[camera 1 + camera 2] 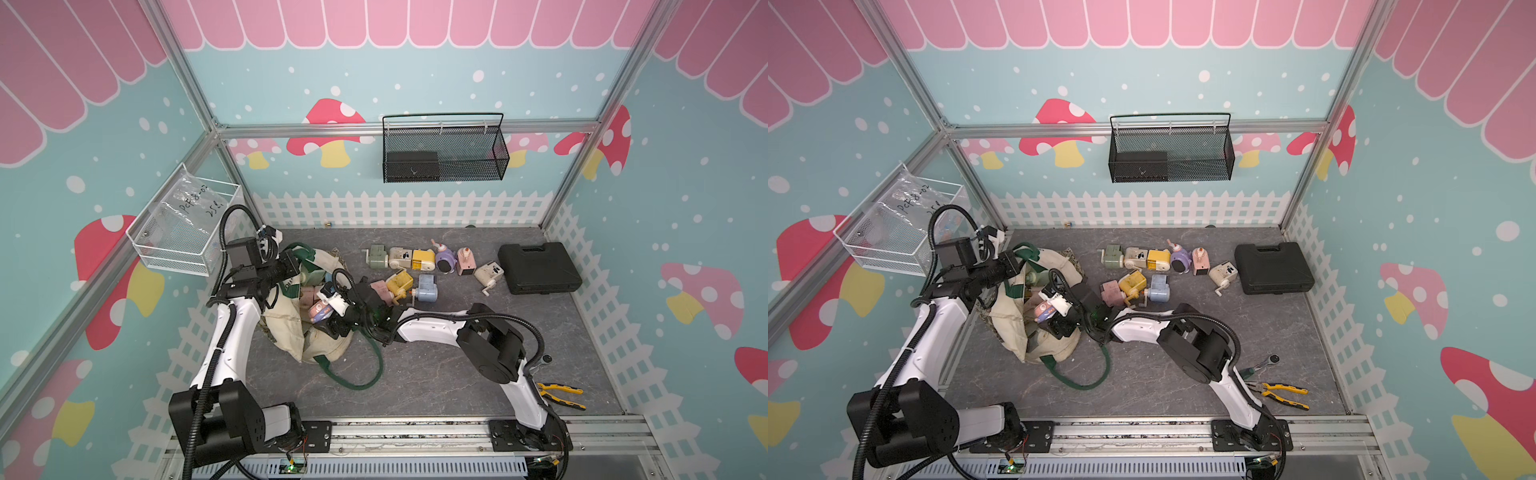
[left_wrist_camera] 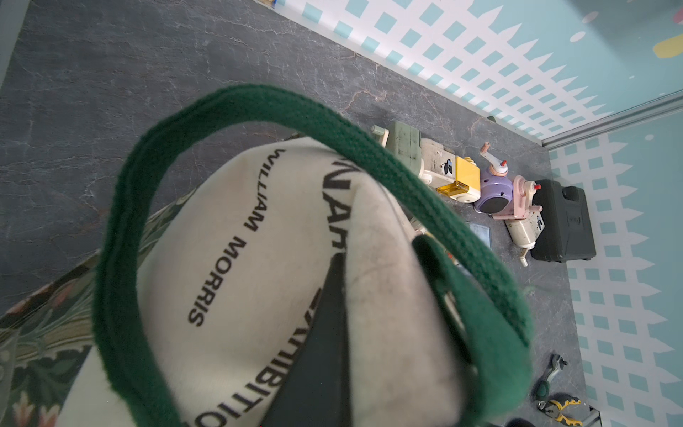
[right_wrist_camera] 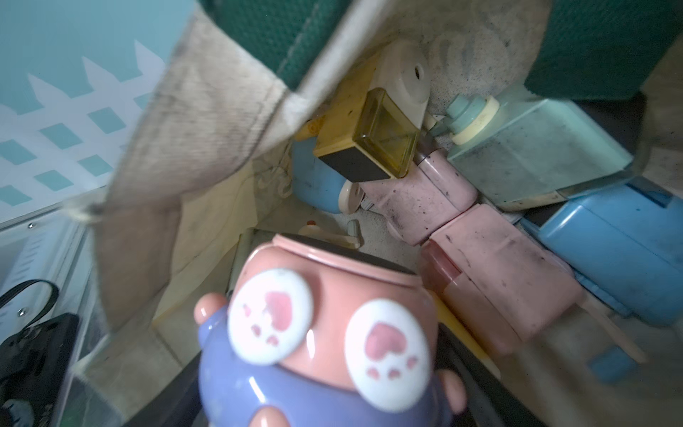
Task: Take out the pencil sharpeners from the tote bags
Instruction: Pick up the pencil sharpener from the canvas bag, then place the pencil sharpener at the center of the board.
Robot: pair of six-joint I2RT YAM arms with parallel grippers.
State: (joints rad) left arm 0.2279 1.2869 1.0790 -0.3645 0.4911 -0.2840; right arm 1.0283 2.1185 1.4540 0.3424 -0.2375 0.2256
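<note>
Right hand point(image 1: 327, 316) clasps a pink-and-purple sharpener point(image 3: 325, 332), jaws wide, at the mouth of the tote bag point(image 1: 282, 320).
Left hand point(image 1: 296, 272) is pinched tight on the bag's rim; other sharpeners point(image 1: 424, 259) lie on the table point(image 1: 415, 374).

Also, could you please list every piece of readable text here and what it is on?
"WILLIAM MORRIS": on the tote bag.
"IBITIO": same bag, word cut off.
"PCF8-02": handwritten on the plastic bag in the wire basket; next line starts "25", rest unclear.
Larger bag letters: hidden by the green strap.
</note>
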